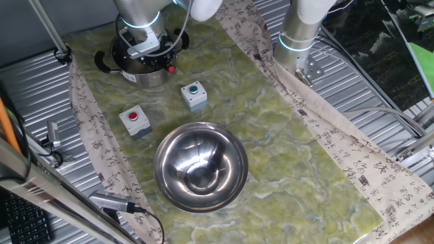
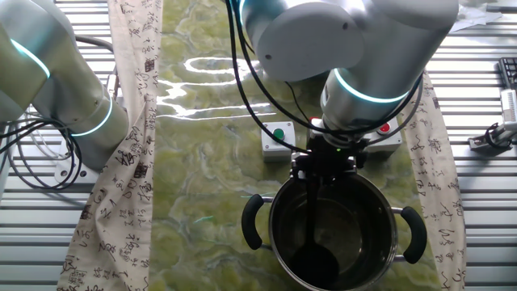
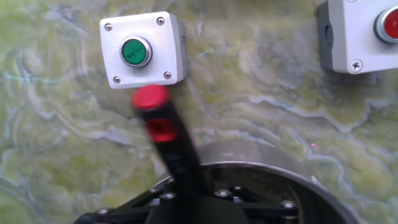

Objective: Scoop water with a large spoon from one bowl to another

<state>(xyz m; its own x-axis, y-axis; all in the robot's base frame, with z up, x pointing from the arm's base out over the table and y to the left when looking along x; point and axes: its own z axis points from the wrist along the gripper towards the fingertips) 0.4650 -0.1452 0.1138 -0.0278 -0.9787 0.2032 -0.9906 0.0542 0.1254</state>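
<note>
A green marbled mat [image 1: 291,135] with script-printed cloth borders [image 1: 85,129] covers the ribbed metal surface [image 1: 27,88], glaring under overhead light.

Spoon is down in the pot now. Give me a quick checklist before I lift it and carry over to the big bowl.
1. Spoon held by gripper: ok, the handle runs up into it.
2. Ladle end inside the pot: ok, it sits low near the bottom.
3. Water in the ladle: cannot tell, no liquid is visible.
4. Big bowl upright and uncovered: ok.
5. Path to the bowl: not ok, the green button box and red button box stand between; lift above them.
</note>
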